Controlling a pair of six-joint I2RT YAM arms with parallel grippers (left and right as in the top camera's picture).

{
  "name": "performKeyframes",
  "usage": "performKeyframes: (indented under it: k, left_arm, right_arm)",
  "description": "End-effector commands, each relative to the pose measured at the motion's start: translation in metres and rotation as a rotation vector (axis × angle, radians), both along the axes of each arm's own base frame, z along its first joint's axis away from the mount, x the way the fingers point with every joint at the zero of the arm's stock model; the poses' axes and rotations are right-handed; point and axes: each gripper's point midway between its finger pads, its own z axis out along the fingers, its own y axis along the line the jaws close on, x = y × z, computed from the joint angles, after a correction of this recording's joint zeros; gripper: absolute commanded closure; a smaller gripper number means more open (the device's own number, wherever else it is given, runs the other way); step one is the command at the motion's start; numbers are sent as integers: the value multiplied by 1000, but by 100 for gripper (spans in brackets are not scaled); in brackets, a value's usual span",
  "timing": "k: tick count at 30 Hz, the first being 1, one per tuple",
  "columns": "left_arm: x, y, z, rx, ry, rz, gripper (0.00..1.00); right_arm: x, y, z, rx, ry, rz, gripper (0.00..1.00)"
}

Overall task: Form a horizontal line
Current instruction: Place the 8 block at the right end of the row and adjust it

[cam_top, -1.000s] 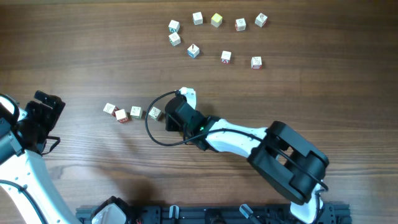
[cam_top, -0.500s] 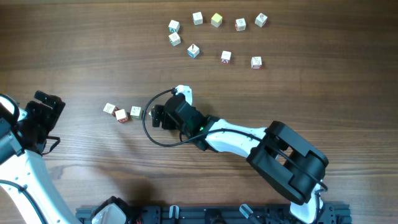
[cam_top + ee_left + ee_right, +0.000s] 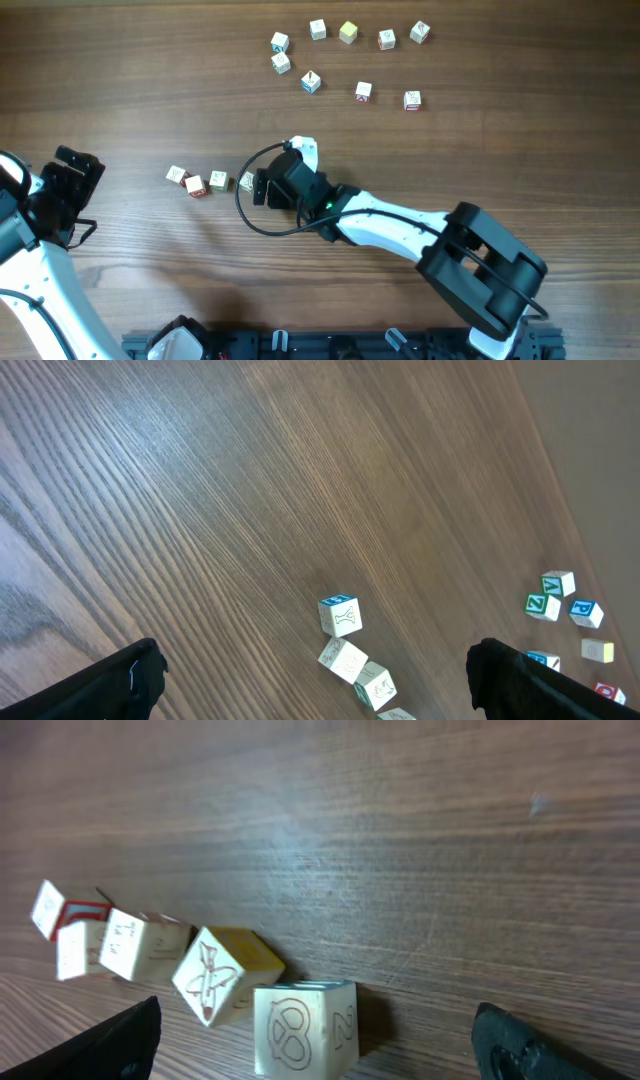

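R gripper (image 3: pixel 318 1045) wide over line's (image 3: pixel 218 180) end cube (image 3: pixel 246 181) (half-hidden overhead); L gripper (image 3: pixel 320 685) wide, tips cropped.

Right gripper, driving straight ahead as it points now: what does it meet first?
Most likely the nearest cube at the end of the horizontal line, sitting between the open fingers of the right gripper; depth is unclear.

Right claw (image 3: pixel 254 186) apparently beside line (image 3: pixel 218 180)

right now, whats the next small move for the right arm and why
Probably back the open right pincer away from the nearest cube: that cube has just been let go beside the yellow-sided cube.
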Motion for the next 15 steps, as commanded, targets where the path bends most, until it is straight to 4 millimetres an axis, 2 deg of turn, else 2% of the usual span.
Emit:
performKeyframes:
  k: [1, 6, 9, 11, 12, 14, 15]
  left_arm:
    - [2, 0, 5, -8, -19, 3, 0]
    - [2, 0, 5, -7, -19, 2, 0]
    - [2, 0, 5, -8, -19, 3, 0]
    - [2, 0, 5, -8, -19, 3, 0]
    - [2, 0, 5, -8, -19, 3, 0]
    - [2, 0, 5, -8, -19, 3, 0]
    - [2, 0, 5, -8, -19, 3, 0]
  right_arm:
    - [8, -10, 13, -19, -51, -46, 0]
    - [11, -20, 10, -63, -63, -80, 2]
    - [9, -24, 7, -85, -55, -84, 16]
    - [7, -27, 3, -103, -42, -83, 44]
    - [6, -28, 2, -110, -38, -83, 64]
    - [5, -34, -1, -136, -31, -90, 89]
    - [5, -36, -2, -148, -33, -97, 96]
